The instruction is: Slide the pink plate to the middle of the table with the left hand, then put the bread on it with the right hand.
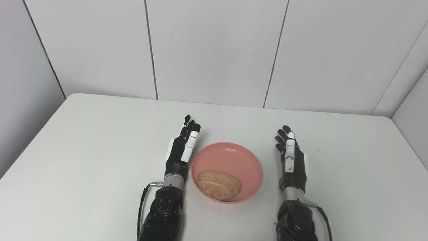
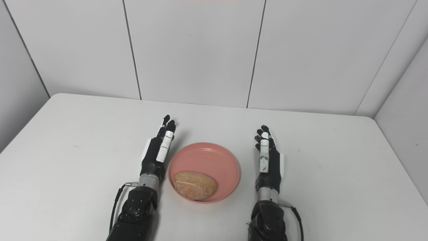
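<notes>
A pink plate [image 1: 234, 157] rests on the white table [image 1: 83, 160], near the middle and toward the front. An oval, sesame-crusted piece of bread [image 1: 218, 185] lies inside it, against the near-left rim. My left hand [image 1: 182, 149] stands on edge just left of the plate, fingers stretched forward, open and holding nothing. On the other side, my right hand [image 1: 291, 159] is a short gap from the plate's right rim, also open with straight fingers. The right eye view shows the same: plate [image 2: 214, 159], bread [image 2: 195, 185], left hand [image 2: 158, 150], right hand [image 2: 267, 157].
The table's far edge meets a white panelled wall [image 1: 214, 50]. Side walls stand close to the left and right table edges. Bare tabletop lies left of the left arm and right of the right arm.
</notes>
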Available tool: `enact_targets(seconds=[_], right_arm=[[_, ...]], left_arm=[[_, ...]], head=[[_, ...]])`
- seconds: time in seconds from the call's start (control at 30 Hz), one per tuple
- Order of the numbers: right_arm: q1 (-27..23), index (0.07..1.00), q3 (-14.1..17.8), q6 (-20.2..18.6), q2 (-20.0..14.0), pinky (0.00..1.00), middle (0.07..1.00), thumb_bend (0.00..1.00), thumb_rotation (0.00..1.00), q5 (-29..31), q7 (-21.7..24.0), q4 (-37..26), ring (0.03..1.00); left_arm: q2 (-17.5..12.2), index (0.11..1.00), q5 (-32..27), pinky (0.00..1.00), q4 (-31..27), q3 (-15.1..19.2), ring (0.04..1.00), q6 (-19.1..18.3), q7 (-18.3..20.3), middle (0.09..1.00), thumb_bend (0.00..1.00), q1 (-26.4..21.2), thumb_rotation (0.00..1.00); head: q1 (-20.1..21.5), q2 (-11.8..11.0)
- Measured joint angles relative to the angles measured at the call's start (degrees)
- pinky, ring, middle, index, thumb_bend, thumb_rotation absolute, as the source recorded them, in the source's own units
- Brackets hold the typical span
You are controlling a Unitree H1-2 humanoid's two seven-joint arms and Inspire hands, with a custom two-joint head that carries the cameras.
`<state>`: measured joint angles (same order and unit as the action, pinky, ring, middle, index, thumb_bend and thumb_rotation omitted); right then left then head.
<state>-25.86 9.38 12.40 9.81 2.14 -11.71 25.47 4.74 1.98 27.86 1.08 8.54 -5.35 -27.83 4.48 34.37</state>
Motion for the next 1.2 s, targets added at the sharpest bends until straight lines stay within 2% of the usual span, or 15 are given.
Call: enact_targets(seconds=[0.17, 0.33, 0.67, 0.83, 1.2], right_arm=[[0.0, 0.908, -0.2, 1.1, 0.3, 0.96, 0.931, 0.81, 1.0, 0.2, -1.6, 0.8, 0.938], [0.0, 0.913, -2.0, 1.2, 0.0, 1.0, 0.935, 0.8, 1.0, -1.2, -1.9, 1.6, 0.957], [0.0, 0.911, -4.4, 1.1, -1.0, 1.0, 0.922, 0.8, 1.0, -1.5, -0.3, 2.0, 0.952], [0.0, 0.911, -5.4, -0.2, -1.5, 1.0, 0.923, 0.81, 1.0, -0.6, 1.1, 1.9, 0.95], [0.0, 0.908, -5.6, -1.3, -1.7, 1.0, 0.918, 0.81, 1.0, -0.3, 1.6, 1.6, 0.94]], left_arm=[[0.4, 1.0, 0.0, 1.0, -1.0, -0.2, 1.0, -0.1, -0.5, 0.986, 0.73, 0.8, 0.89], [0.8, 1.0, 0.1, 1.0, -1.4, -0.1, 1.0, -0.4, -0.9, 0.989, 0.72, 1.3, 0.89], [1.3, 1.0, 0.1, 1.0, -1.6, 0.0, 1.0, -0.9, -1.2, 0.989, 0.72, 1.5, 0.87], [1.3, 1.0, 0.5, 1.0, -1.6, 0.0, 1.0, -0.9, -1.4, 0.99, 0.73, 1.5, 0.88], [1.4, 1.0, 0.4, 1.0, -1.6, 0.1, 1.0, -0.9, -1.5, 0.985, 0.73, 1.5, 0.86]], head=[[0.0, 0.1], [-0.1, 0.2], [-0.3, 0.3], [-0.3, 0.2], [-0.3, 0.2]])
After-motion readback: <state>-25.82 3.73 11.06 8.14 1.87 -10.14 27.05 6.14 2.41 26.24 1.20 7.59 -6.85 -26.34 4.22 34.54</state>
